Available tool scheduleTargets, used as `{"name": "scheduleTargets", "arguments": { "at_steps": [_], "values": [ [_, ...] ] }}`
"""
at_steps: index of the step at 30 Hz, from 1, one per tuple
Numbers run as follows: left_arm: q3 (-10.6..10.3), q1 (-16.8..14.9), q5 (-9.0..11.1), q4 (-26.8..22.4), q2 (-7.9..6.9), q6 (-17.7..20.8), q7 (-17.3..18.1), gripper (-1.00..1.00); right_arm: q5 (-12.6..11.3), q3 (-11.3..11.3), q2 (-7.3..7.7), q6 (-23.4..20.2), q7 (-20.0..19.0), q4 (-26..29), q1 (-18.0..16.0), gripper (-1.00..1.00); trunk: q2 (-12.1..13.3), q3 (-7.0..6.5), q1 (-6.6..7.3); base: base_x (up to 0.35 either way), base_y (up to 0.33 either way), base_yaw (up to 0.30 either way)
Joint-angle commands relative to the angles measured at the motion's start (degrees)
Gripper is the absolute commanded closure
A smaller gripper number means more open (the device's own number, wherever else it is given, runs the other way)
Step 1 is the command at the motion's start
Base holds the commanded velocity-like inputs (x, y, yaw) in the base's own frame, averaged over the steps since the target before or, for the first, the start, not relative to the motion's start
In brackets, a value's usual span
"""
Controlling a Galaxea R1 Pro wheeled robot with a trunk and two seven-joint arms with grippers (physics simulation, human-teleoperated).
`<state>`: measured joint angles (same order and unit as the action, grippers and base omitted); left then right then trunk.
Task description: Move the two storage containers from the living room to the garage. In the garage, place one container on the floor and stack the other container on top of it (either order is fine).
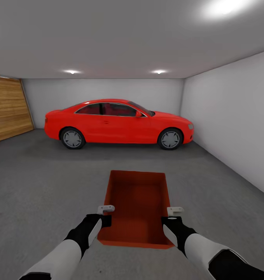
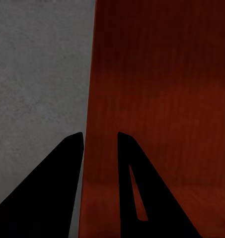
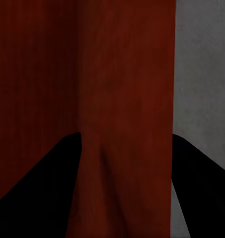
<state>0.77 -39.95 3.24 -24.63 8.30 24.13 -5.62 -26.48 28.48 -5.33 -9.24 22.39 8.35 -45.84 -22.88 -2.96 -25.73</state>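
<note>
White forearms, black wrists, each claw [image 1: 107, 210] with pale grey fingertips [image 1: 175, 211]

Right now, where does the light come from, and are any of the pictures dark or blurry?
Head view: ceiling spotlights glare white, and the car looks sharp. Both wrist views: the fingers are black silhouettes against the soft, dim container wall.

A garage: red car [image 1: 118, 122], concrete floor [image 1: 38, 182], bare white walls [image 1: 233, 116].

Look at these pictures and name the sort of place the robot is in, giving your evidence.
Most likely a garage: a red car is parked on a grey concrete floor, between bare white walls and a wooden door.
</note>
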Motion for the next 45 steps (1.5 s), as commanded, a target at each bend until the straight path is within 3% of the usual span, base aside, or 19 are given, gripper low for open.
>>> {"name": "scheduleTargets", "arguments": {
  "at_steps": [1, 25, 31, 45],
  "values": [
    [-0.4, 0.0, 0.3, 0.0, 0.13, 0.3, -0.5, 1.00, 0.7, -0.2, -0.02, -0.5, 0.5, 1.4, 0.0, 1.00, 0.0, 0.02, -0.05, 0.322, 0.000, 0.000],
    [-0.3, 0.0, 0.3, 0.0, 0.02, 0.3, -0.5, 1.00, 0.7, -0.3, 0.06, -0.6, 0.5, 1.4, 0.0, 1.00, 0.0, 0.02, -0.05, 0.322, 0.000, 0.000],
    [-0.3, 0.0, 0.5, 0.9, 0.04, -2.9, -0.5, 1.00, 0.7, -0.3, 0.06, -0.5, 0.5, 1.4, 0.0, 1.00, 0.0, 0.02, -0.05, 0.322, 0.000, 0.000],
    [-0.2, 0.0, 0.5, 2.0, -0.04, -3.3, -0.5, 1.00, 0.7, -0.3, 0.06, -0.5, 0.5, 1.4, 0.0, 1.00, 0.0, 0.02, -0.05, 0.322, 0.000, 0.000]
  ]
}}
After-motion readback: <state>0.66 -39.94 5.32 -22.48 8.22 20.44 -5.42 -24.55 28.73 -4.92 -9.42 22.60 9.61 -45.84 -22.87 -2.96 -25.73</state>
